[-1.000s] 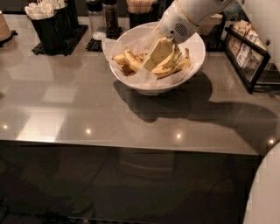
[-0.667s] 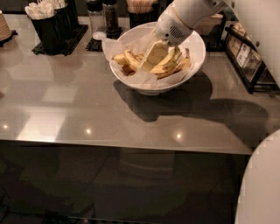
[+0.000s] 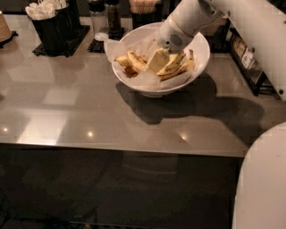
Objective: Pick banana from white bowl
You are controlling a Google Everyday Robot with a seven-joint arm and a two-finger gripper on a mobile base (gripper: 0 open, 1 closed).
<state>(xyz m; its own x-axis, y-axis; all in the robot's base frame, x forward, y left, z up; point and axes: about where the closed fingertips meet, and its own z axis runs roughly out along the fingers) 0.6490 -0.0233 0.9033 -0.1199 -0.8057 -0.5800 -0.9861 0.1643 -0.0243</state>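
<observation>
The white bowl [image 3: 197, 67] stands on the grey counter, lined with crinkled white paper, with several bananas in it. The long curved yellow banana [image 3: 177, 68] with brown speckles lies at the right of the pile. Shorter bananas [image 3: 133, 60] lie at the left. My gripper [image 3: 158, 61] reaches down into the bowl from the upper right, its pale fingers down among the bananas at the middle of the pile, touching them. The white wrist above hides the back of the bowl.
A black caddy of white utensils [image 3: 50, 22] stands at the back left. Shakers [image 3: 106, 18] and a holder of sticks [image 3: 144, 10] stand behind the bowl. A black rack [image 3: 254, 62] is at the right. The counter's front edge [image 3: 120, 145] runs across.
The gripper has gone slightly lower and left into the banana pile. The bowl and bananas have not visibly shifted.
</observation>
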